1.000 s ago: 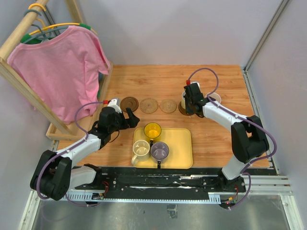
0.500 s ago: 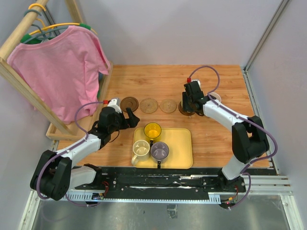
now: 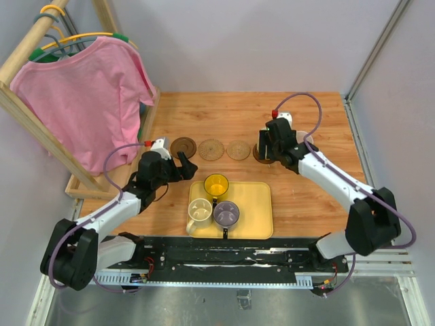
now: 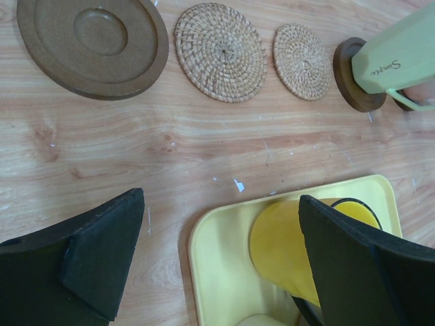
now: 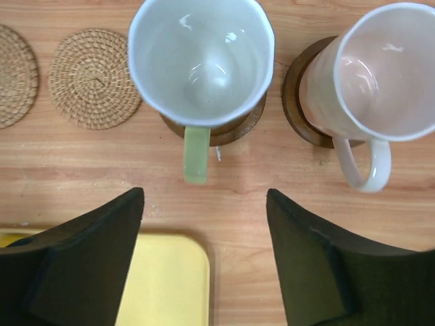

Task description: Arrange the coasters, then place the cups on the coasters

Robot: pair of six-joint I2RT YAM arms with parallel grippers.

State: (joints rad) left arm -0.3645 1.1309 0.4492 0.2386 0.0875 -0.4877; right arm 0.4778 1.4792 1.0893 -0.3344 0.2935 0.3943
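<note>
Five coasters lie in a row. From the left they are a bare dark brown one (image 4: 92, 41), two tan woven ones (image 4: 219, 51) (image 4: 302, 61), and two dark ones under cups. The white cup (image 5: 200, 61) with a pale green handle stands on a dark coaster (image 5: 238, 129). Beside it the pale pink cup (image 5: 380, 75) stands on another (image 5: 296, 102). My right gripper (image 5: 204, 251) is open just short of the white cup's handle, holding nothing. My left gripper (image 4: 221, 251) is open over the tray corner, next to the yellow cup (image 4: 285, 244). The cream cup (image 3: 200, 212) and purple-grey cup (image 3: 226, 214) stand in the tray.
The yellow tray (image 3: 255, 204) lies at the near middle of the wooden table. A wooden rack with a pink shirt (image 3: 81, 95) stands at the far left. Grey walls close in the back and right sides.
My right gripper has opened and let go of the white cup, which now stands on its coaster. It has drawn back a little. The left arm has hardly moved.
</note>
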